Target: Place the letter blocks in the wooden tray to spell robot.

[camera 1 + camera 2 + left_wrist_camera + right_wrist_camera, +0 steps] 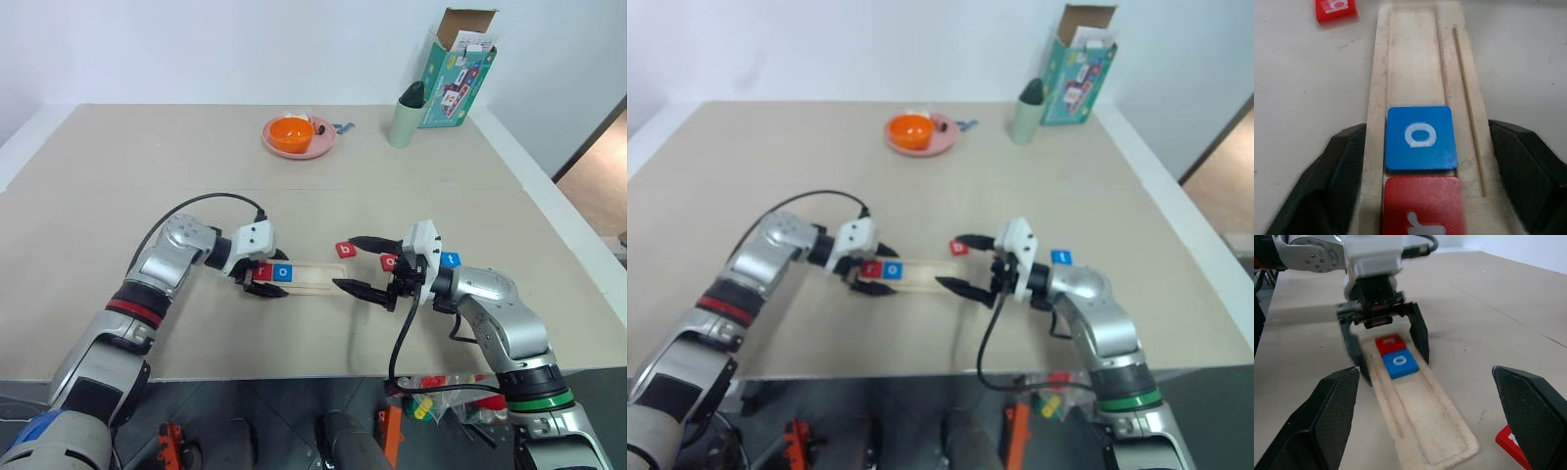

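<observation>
— Right gripper (364, 264) hangs wide open by the wooden tray's (318, 276) empty end; left gripper (263, 276) straddles it, spread, r and blue o (283, 272) seated.

— Red b (346, 250) lies beside the tray: light, stiff, slick. Pinch its edges.

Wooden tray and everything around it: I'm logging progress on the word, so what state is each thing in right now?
wooden tray: holds two tiles at one end, rest unfilled
red r block: seated in tray
blue o block: seated next to it
red b block: loose on table
left gripper: open, straddling the tray
right gripper: open, holding nothing
cardboard box: upright, flaps open
</observation>
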